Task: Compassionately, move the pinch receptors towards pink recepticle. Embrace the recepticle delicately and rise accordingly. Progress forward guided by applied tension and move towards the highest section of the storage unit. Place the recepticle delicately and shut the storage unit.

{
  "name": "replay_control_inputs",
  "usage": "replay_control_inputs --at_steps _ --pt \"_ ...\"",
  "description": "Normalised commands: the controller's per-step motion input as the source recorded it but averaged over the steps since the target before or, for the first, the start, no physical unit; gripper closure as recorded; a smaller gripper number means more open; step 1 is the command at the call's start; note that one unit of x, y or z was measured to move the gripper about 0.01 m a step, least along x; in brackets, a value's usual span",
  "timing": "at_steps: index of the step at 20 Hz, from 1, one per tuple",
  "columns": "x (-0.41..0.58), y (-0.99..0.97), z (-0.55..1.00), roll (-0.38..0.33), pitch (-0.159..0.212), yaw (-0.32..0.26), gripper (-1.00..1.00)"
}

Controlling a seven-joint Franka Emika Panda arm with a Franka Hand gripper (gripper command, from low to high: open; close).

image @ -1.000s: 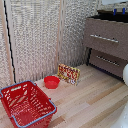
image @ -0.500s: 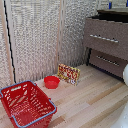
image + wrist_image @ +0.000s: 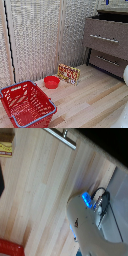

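Pale wooden floor (image 3: pixel 92 100), dresser (image 3: pixel 107 45), red basket (image 3: pixel 27 102) and red bowl (image 3: pixel 51 82) unmoved since a second ago. No pink cup visible anywhere. Gripper out of frame: cannot tell whether apart or together. Likely still searching.

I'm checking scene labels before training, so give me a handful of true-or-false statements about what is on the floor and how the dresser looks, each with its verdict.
1. The red basket stands on the wooden floor. True.
2. The red bowl sits inside the basket. False: it rests on the floor beside the basket, apart from it.
3. The dresser stands at the exterior view's right, each drawer bearing a silver bar handle. True.
4. A pink cup stands on the floor next to the bowl. False: no pink cup shows in either view.
5. A colourful box stands near the bowl. True.
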Motion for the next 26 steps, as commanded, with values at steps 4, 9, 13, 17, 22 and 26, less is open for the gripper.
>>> replay_control_inputs --at_steps 4,9,13,17,22,26 --pt "-0.003 -0.08 -0.14 -0.242 0.0 0.293 -1.0" --pt "-0.017 -0.05 -0.15 -0.279 0.007 0.267 -1.0" --pt "-0.043 0.0 -0.21 -0.331 0.107 0.212 -1.0" --pt "-0.014 0.05 -0.25 -0.338 0.132 0.175 -1.0" --pt "-0.032 0.11 -0.25 -0.334 0.149 0.161 -1.0" --pt "-0.059 0.13 -0.22 -0.333 0.16 0.154 -1.0"
